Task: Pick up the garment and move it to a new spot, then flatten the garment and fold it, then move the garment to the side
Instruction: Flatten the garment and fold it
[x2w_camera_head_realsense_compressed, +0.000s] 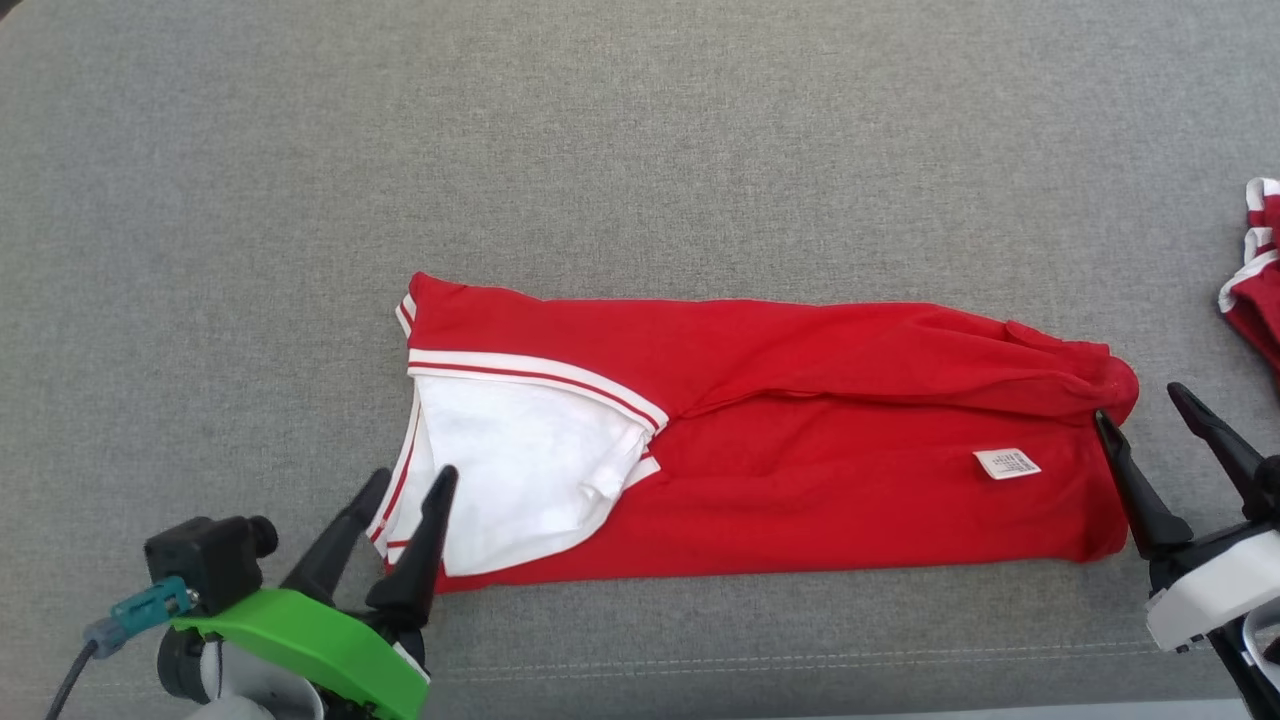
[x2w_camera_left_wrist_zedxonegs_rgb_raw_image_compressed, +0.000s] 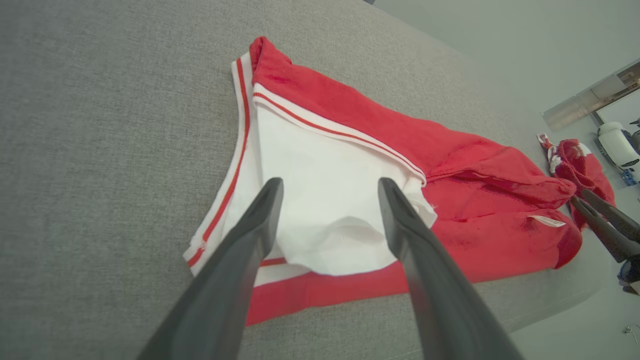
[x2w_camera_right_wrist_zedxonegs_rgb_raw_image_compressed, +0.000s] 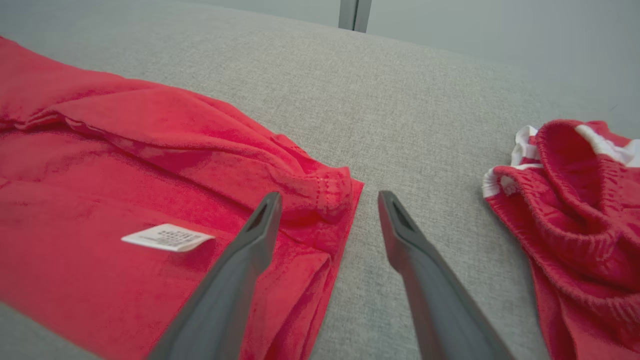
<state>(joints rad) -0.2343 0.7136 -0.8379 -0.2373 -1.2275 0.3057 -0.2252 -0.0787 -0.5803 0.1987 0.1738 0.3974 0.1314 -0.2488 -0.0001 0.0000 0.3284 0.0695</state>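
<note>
Folding this red sports shirt (x2w_camera_head_realsense_compressed: 800, 480) once more, end to end, is my job right now, I think. It lies flat as a long strip in the middle of the grey cloth surface (x2w_camera_head_realsense_compressed: 640, 150).

On the left, my left fingers (x2w_camera_head_realsense_compressed: 413, 476) are spread wide and hold nothing. They hover at the white part (x2w_camera_head_realsense_compressed: 520, 470) of the shirt's left end. To do this well, I should pinch all the layers there, low and snug, so the white bit does not slip out.

Further right sits a small white label (x2w_camera_head_realsense_compressed: 1007, 463). At the right end, my right fingers (x2w_camera_head_realsense_compressed: 1138, 402) are wide open and empty too, one over the shirt's edge and one over bare cloth. Both sides should grab together.

Far right, another red garment (x2w_camera_head_realsense_compressed: 1258, 290) is cut off by the picture's edge. I cannot read the label or tell how many layers lie underneath.
</note>
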